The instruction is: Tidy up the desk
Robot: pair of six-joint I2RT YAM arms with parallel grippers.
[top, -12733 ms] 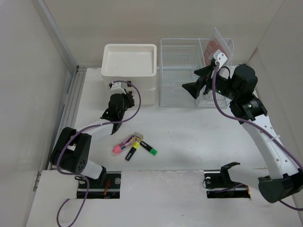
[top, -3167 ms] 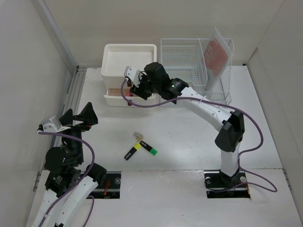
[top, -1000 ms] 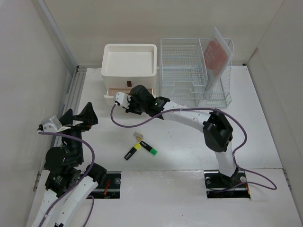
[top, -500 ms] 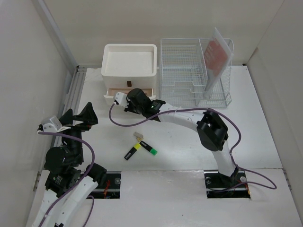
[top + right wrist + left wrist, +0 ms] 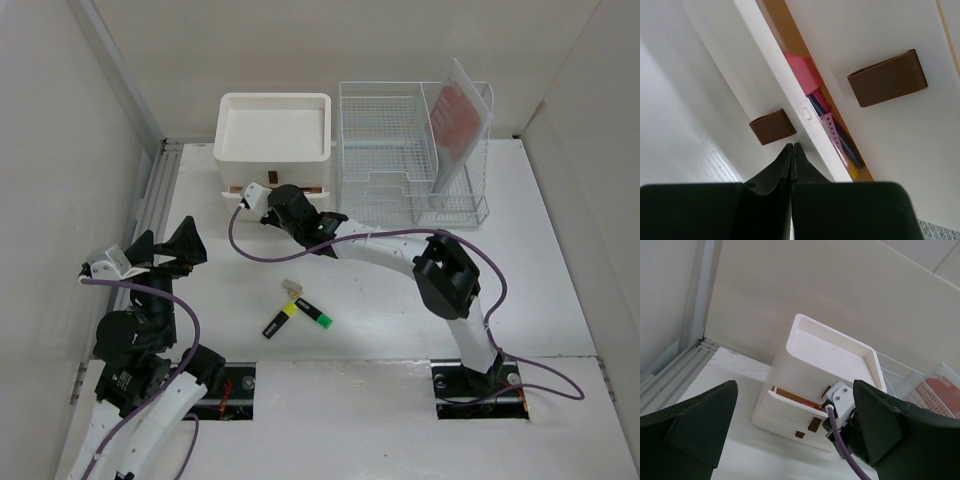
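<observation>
Top external: above and behind my bases, looking down over the whole desk (image 5: 550, 250).
Left wrist: set back at the left, facing the drawer unit (image 5: 790, 375) from afar.
Right wrist: right up against that unit's lower drawer front.
Shared: all three show the drawer unit.

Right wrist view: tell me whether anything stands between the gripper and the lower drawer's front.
Nothing visible does. The right gripper, shut, has its tips right at the lower drawer's front, beside its brown handle.

Robot-lab test booth: plain beige walls (image 5: 60, 150) around a white desk (image 5: 400, 290).
</observation>
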